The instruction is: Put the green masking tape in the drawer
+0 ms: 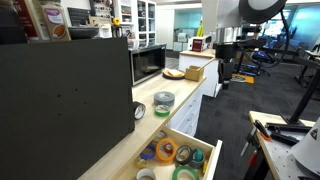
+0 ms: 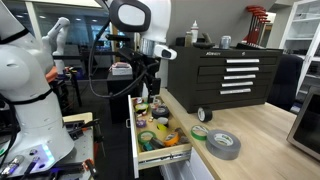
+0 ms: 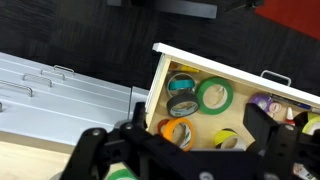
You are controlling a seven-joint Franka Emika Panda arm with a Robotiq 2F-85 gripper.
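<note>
Hovering above the open drawer [image 2: 136, 140], the gripper [image 2: 145, 92] has its fingers spread and holds nothing.
Green tape [image 2: 199, 131] lies flat on the worktop [image 2: 270, 130], just beside a grey roll [image 2: 222, 144], near the drawer and well apart from the gripper. Another green roll [image 3: 213, 96] lies inside the drawer among other rolls. Print on the rolls is too small to read. In the wrist view a finger [image 3: 275, 135] hides part of the drawer, and a green patch at the bottom edge is unclear.

I see drawer [image 2: 134, 140] pulled open, reachable from above; tape rolls [image 2: 160, 130] crowd inside, little bare floor; tool chest [image 2: 225, 70] walls off far counter [image 2: 265, 135] end.
</note>
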